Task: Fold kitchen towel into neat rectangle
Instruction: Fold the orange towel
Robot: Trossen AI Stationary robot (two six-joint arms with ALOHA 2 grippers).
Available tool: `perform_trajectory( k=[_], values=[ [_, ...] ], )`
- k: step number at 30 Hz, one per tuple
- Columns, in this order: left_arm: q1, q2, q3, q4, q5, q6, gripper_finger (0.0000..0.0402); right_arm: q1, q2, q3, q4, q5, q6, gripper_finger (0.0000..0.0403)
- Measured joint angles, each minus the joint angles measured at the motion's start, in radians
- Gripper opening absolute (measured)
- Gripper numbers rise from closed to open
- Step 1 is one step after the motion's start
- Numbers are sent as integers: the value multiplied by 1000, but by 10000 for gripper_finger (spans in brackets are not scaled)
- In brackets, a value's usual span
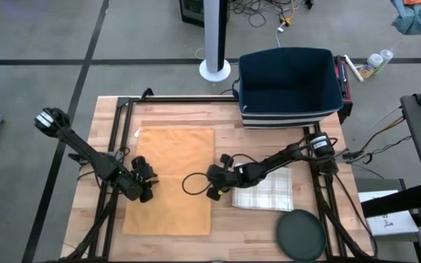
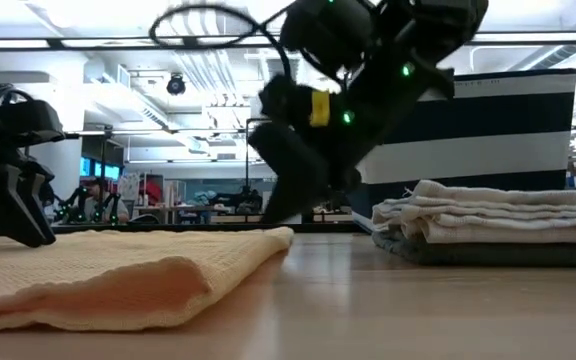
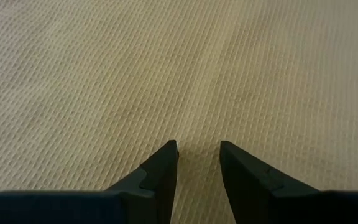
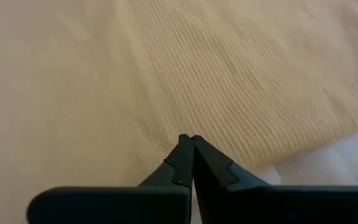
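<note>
We see the orange kitchen towel (image 1: 170,179) lying flat on the left half of the wooden counter (image 1: 225,120), its long sides running front to back. The left end effector (image 1: 146,183) sits over the towel's left part, fingers (image 3: 160,171) parted a little with bare waffle weave between them, gripping nothing. The right end effector (image 1: 212,191) is right at the towel's right edge, fingertips (image 4: 186,149) pressed tight together, and we can't tell whether any cloth is pinched there. From the low view, the towel's near edge (image 2: 118,290) looks rolled and thick. Just right of the right arm lies a folded checked towel (image 1: 263,188), with a dark round lid (image 1: 300,235) near it and a navy bin (image 1: 289,84) at the back.
</note>
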Motion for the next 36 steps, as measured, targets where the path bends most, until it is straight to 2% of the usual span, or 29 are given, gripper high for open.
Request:
perform_trajectory(
  k=[5, 12, 17, 28, 36],
  values=[
    [0, 0, 0, 11, 0, 0, 114, 1, 7, -7, -69, -3, 57, 0],
    [0, 0, 0, 22, 0, 0, 114, 2, -30, 16, -154, -12, 48, 0],
    [0, 0, 0, 29, -9, 3, 114, 2, -59, 31, -126, -3, 38, 0],
    [0, 0, 0, 63, -26, 10, 114, 2, -4, 18, -175, -30, 86, 0],
    [0, 1, 1, 79, -27, 26, 114, 2, -54, 38, -205, -4, 52, 0]
  ],
)
